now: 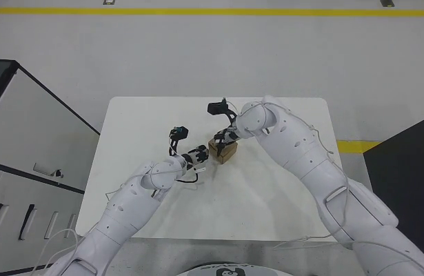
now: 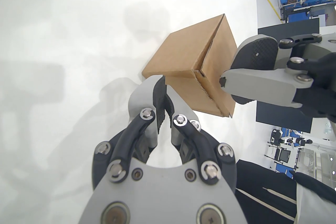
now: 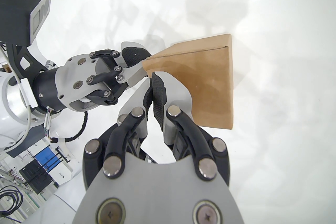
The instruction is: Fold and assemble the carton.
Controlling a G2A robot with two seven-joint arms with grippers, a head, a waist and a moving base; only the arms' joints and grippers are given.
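Observation:
A small brown carton point(image 1: 226, 152) stands near the middle of the white table point(image 1: 267, 207), folded into a box shape with an open seam along one edge point(image 2: 210, 43). My left gripper point(image 2: 164, 93) is shut on nothing beside the carton point(image 2: 189, 51), coming from the table's near left side point(image 1: 206, 154). From the opposite side, my right gripper point(image 3: 155, 86) is shut on nothing, its tips at a side wall of the carton point(image 3: 210, 78). The right gripper point(image 2: 231, 72) has both pads outside the wall. The left gripper point(image 3: 140, 64) is beside the pointed corner.
The table around the carton is bare white surface. A grey cabinet point(image 1: 32, 138) stands beside the table's left edge and a dark panel point(image 1: 405, 165) beside its right edge. A yellow floor line point(image 1: 212, 11) runs beyond the far edge.

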